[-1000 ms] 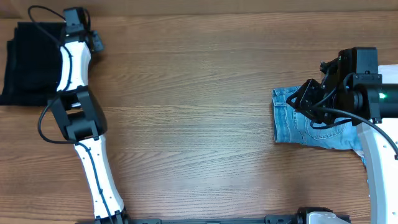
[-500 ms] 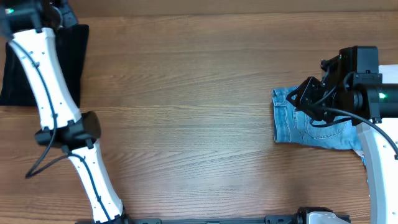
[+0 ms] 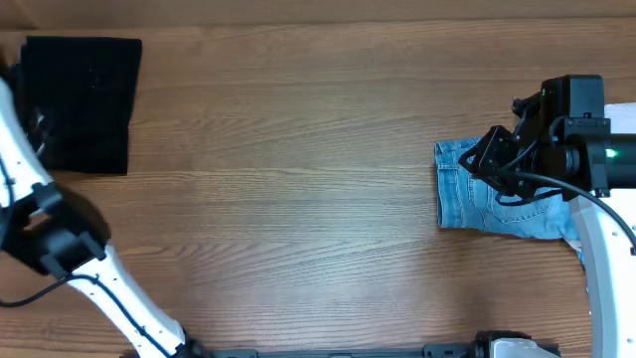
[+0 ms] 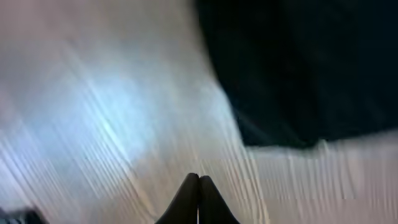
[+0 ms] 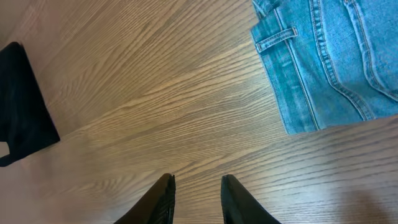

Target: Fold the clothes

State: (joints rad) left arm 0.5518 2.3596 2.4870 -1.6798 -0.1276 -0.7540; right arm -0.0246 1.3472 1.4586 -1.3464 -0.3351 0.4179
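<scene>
The clothes are two pieces. A black garment (image 3: pixel 84 104) lies folded into a rectangle at the table's far left; it fills the upper right of the blurred left wrist view as a dark mass (image 4: pixel 298 62). My left gripper (image 4: pixel 199 186) is shut on nothing, over bare wood beside the garment, and its fingers are near the left edge of the overhead view. Folded light-blue denim (image 3: pixel 492 199) lies at the right, also seen from the right wrist (image 5: pixel 329 62). My right gripper (image 5: pixel 198 183) hovers open and empty above the denim's left part (image 3: pixel 494 159).
The left arm (image 3: pixel 25 189) runs along the table's left edge. The wooden table (image 3: pixel 298 179) stretches between the two garments. Something white (image 3: pixel 621 114) shows at the right edge behind the right arm.
The left arm has swung off the black garment toward the table's left edge, leaving the garment mostly uncovered, and its jaws have shut. The right arm has held its place.
</scene>
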